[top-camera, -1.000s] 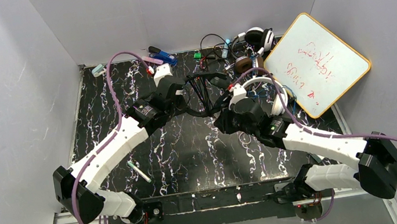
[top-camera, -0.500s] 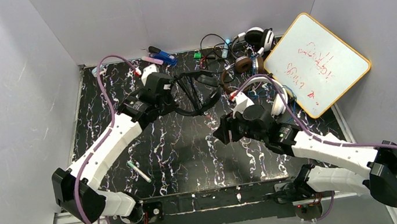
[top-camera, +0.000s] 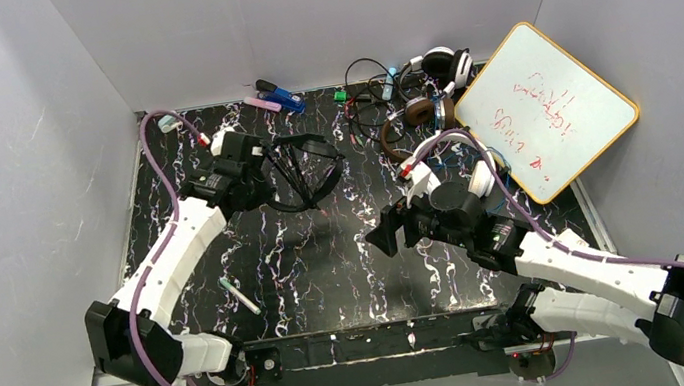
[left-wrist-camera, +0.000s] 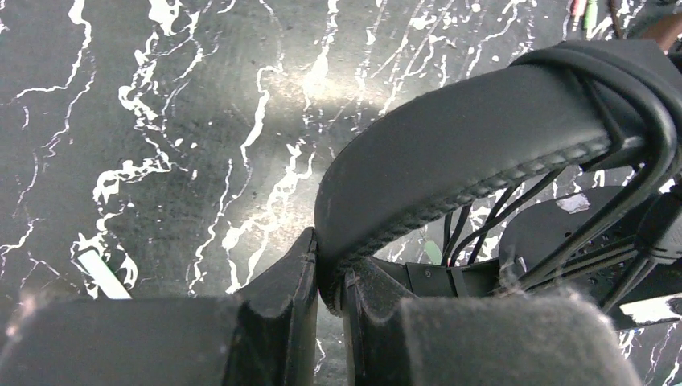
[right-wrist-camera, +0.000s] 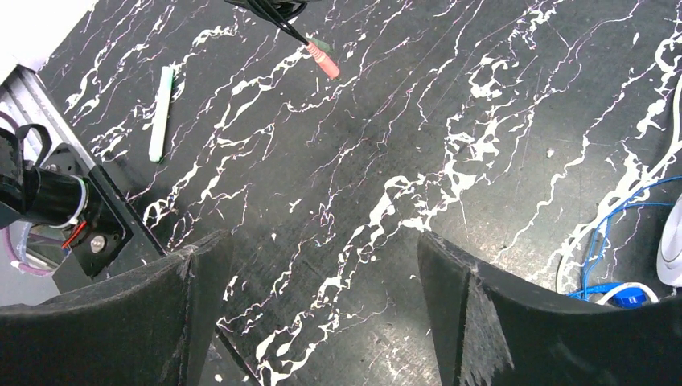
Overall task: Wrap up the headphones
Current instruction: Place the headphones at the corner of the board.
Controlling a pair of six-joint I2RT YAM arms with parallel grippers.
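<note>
My left gripper (top-camera: 261, 169) is shut on the padded headband (left-wrist-camera: 450, 153) of the black headphones (top-camera: 306, 166), held above the table at back left; in the left wrist view the gripper (left-wrist-camera: 330, 269) pinches the band's edge. Its thin cord (left-wrist-camera: 635, 121) is looped round the band, and a pink plug (right-wrist-camera: 322, 60) dangles. My right gripper (top-camera: 380, 238) stands open over bare table, nothing between its fingers (right-wrist-camera: 450, 281). White headphones (top-camera: 479, 177) lie partly under the right arm. Brown-cupped headphones (top-camera: 417, 110) and another white pair (top-camera: 441, 63) sit at the back.
A whiteboard (top-camera: 543, 109) with red writing leans at the back right. A green marker (top-camera: 239, 295) lies front left. A blue stapler (top-camera: 282, 96) and small items sit along the back wall. A blue cable (right-wrist-camera: 603, 233) lies by the white headphones.
My right gripper opened wide, let go of the black headphones' cord and drew back toward the near edge. My left arm swung the black headphones to the left.
</note>
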